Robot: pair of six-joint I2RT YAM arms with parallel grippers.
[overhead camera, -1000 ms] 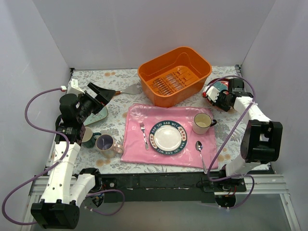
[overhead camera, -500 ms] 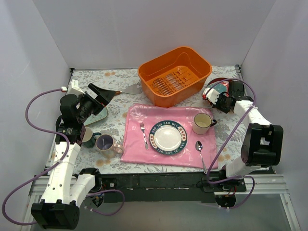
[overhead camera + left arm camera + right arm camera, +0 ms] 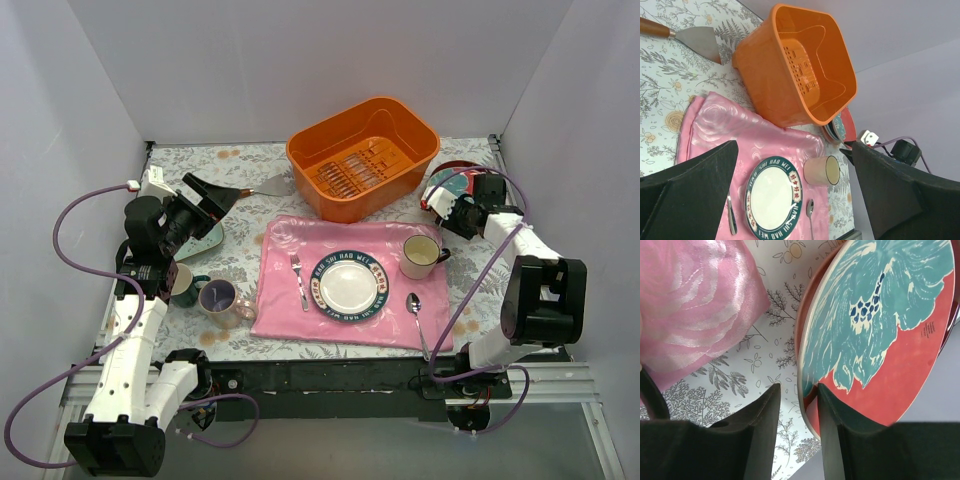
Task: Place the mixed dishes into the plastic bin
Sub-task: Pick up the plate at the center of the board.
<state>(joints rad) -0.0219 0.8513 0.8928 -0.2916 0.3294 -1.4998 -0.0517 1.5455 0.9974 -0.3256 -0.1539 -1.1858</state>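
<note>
The teal floral plate (image 3: 880,305) lies on a small stack of plates (image 3: 452,182) at the back right, beside the orange plastic bin (image 3: 300,160). My right gripper (image 3: 447,205) is open. Its jaws straddle that plate's rim (image 3: 807,385), and the left finger (image 3: 757,435) stands off it. My left gripper (image 3: 212,195) hangs wide open above the left side, holding nothing. Under it lies the pale mint plate (image 3: 207,240). A dark green mug (image 3: 183,285) and a lavender-lined mug (image 3: 218,297) stand at the front left. The bin (image 3: 790,90) holds no dishes.
A pink cloth (image 3: 285,305) in the middle carries a white plate with a lettered rim (image 3: 349,284), a cream mug (image 3: 420,256), a fork (image 3: 298,280) and a spoon (image 3: 417,315). A spatula (image 3: 262,186) lies left of the bin. Walls close in on three sides.
My right gripper has barely moved, and its jaws have spread apart. The left arm has not moved.
</note>
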